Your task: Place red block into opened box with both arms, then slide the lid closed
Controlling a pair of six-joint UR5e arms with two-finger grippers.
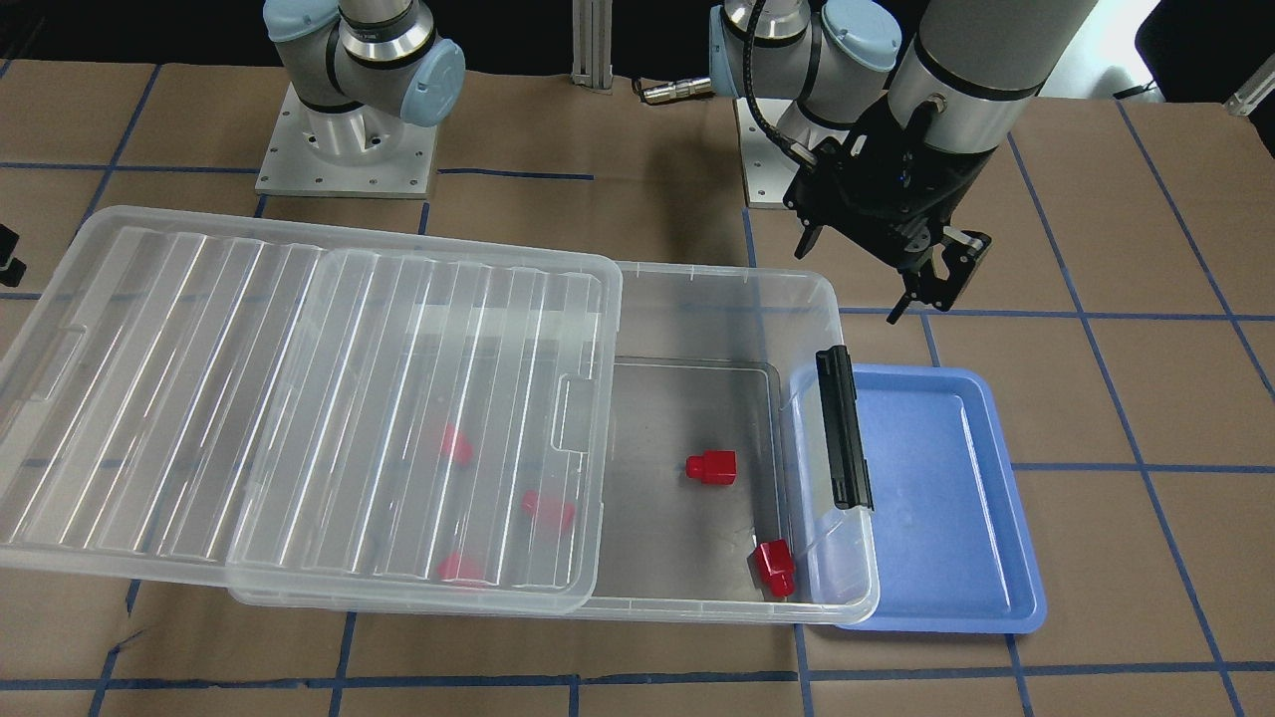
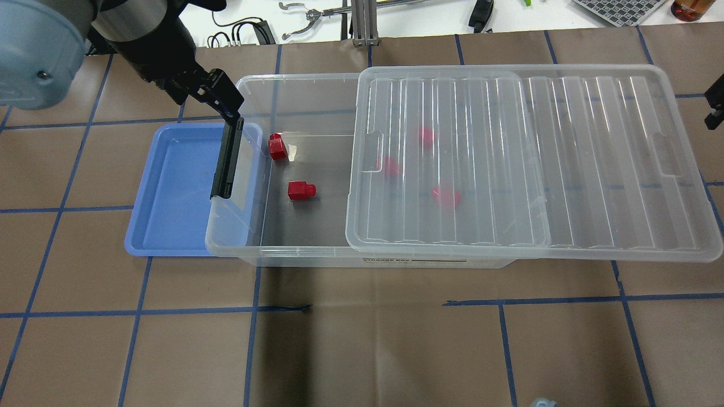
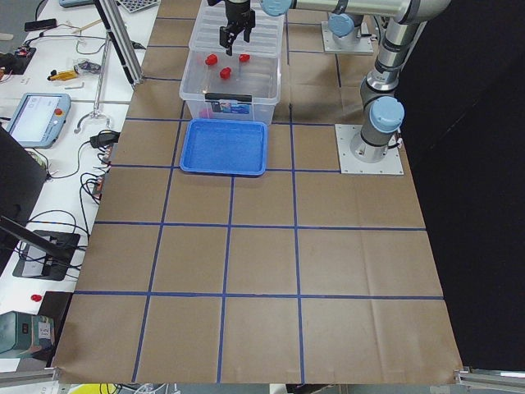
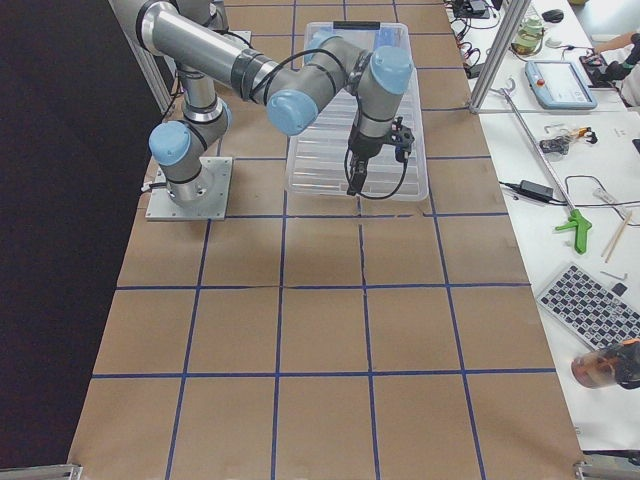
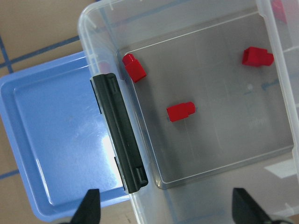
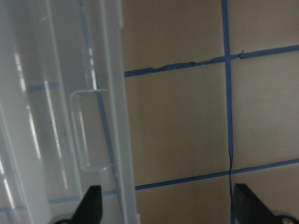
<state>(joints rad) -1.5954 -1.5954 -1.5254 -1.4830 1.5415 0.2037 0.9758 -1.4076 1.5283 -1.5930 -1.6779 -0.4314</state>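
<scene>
The clear box [image 1: 727, 274] lies open at its black latch [image 1: 844, 428] end. The ribbed lid [image 1: 299, 398] covers the rest and overhangs the far end. Two red blocks [image 1: 712, 466] [image 1: 775, 566] lie on the uncovered floor, also seen in the overhead view [image 2: 301, 190] [image 2: 277, 147]. Three more red blocks [image 1: 455, 445] show blurred under the lid. My left gripper [image 5: 167, 210] hangs open and holds nothing above the latch end [image 2: 226, 107]. My right gripper [image 6: 168, 210] is open and holds nothing, just past the lid's [image 2: 509, 158] outer short edge [image 2: 714, 104].
A blue tray [image 1: 946, 498] lies partly under the box's latch end. Brown paper with blue tape lines covers the table. Cables, tools and a tablet lie on the white bench [image 2: 396, 14] beyond the table's far edge.
</scene>
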